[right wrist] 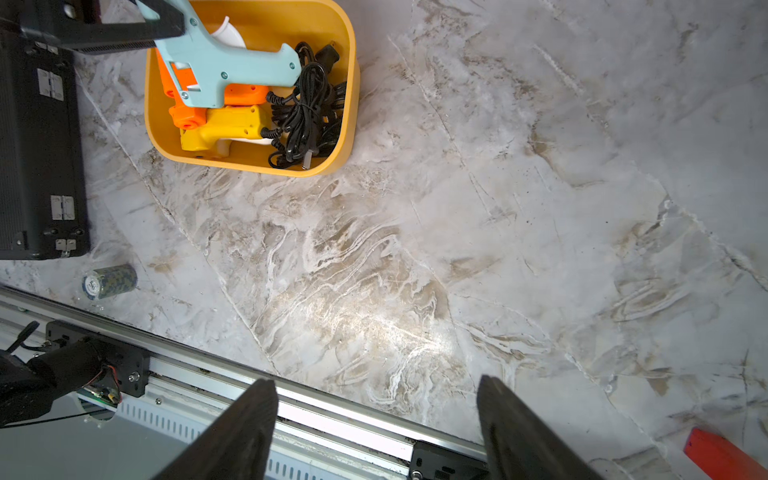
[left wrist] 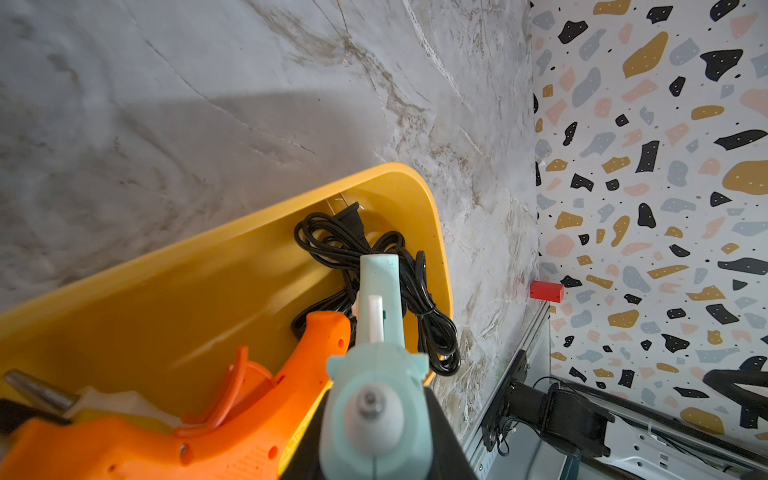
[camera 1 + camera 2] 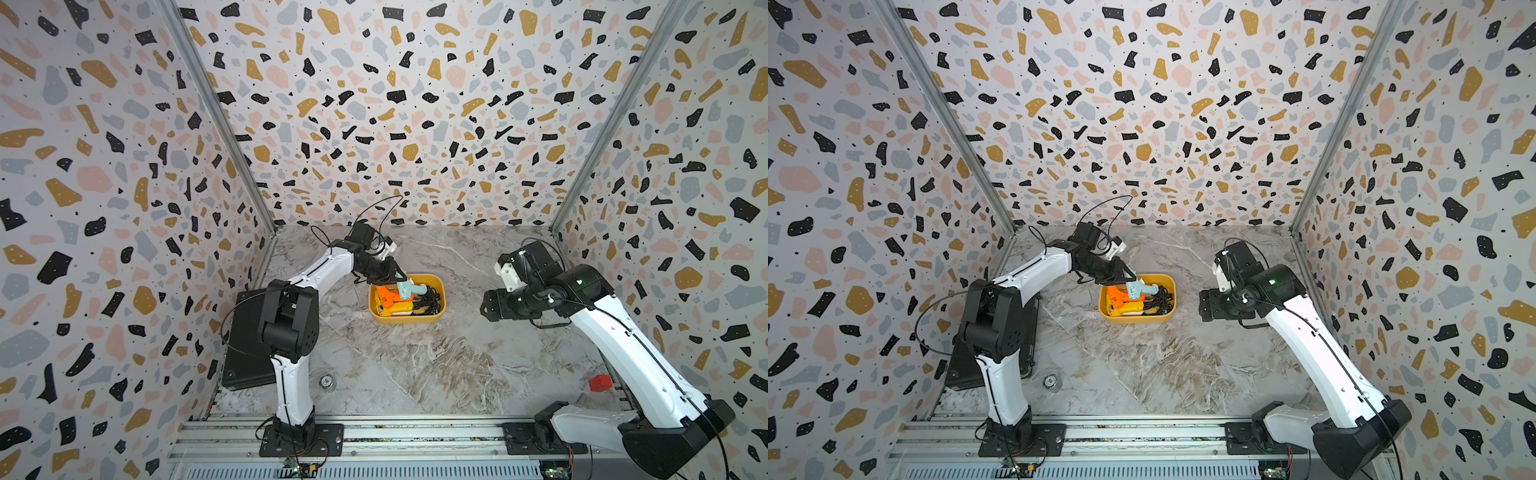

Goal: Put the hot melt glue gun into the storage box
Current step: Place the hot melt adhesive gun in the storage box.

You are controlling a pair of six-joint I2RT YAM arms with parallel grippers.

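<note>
My left arm (image 3: 291,390) and right arm (image 3: 619,353) — white shells, black joints
Thin black cables (image 3: 221,328); screwed black base plates (image 3: 328,440); right gripper (image 1: 376,380) with dark wedge fingers (image 1: 245,432).

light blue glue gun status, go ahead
Left gripper shut on light blue plastic glue gun, over shallow yellow-orange plastic storage box. Right gripper open, empty, off to the side. Orange glue gun, yellow glue gun, black cords crowd the box.

This is a robot test booth, like in a lab. Speckled paper walls (image 3: 104,187) close in a marble-look desk (image 3: 415,365). A shiny metal post (image 3: 218,116) stands in a corner. The left robot arm (image 3: 291,386) and right robot arm (image 3: 631,353) are bolted to a metal rail (image 3: 415,434), with a small circuit board (image 3: 297,470) below.
</note>
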